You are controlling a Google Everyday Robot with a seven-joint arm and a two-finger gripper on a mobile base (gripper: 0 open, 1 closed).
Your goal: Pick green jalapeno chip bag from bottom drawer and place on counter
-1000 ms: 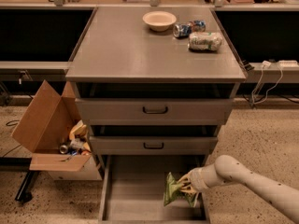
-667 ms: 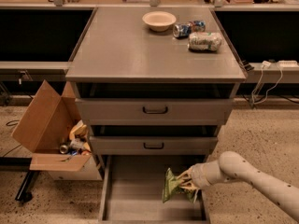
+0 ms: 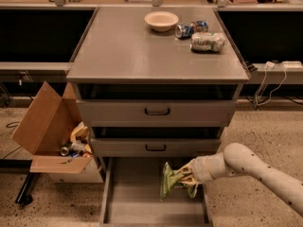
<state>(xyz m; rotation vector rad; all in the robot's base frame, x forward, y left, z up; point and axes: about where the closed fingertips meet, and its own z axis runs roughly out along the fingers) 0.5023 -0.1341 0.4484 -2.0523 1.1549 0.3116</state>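
— Where is the end effector (image 3: pixel 185 176)?
— Low on the right, over the open bottom drawer (image 3: pixel 142 203). It sits at the tip of the pale arm (image 3: pixel 258 169), which reaches in from the right edge
— Has it got hold of anything?
— Yes, its fingers are closed on the green chip bag (image 3: pixel 168 179), pinching the bag's right side. The bag stands roughly upright and crumpled over the right half of the drawer, just in front of the middle drawer (image 3: pixel 155 147). I cannot tell whether its lower edge touches the drawer floor
— And the desk (image 3: pixel 137 56)?
— It is broad and grey, above the drawers and well apart from the bag. Towards its back centre is a pale bowl (image 3: pixel 161 20). One can lies on its side just right of the bowl, and a whitish bag (image 3: pixel 207 41) lies just in front of the can
— The other drawers?
— The upper drawer (image 3: pixel 156 111) and the middle one each have a black handle. Both are slightly pulled out, with a dark gap above each
— Anything on the floor?
— An open cardboard box (image 3: pixel 45 126) left of the cabinet, with cans and wrappers inside
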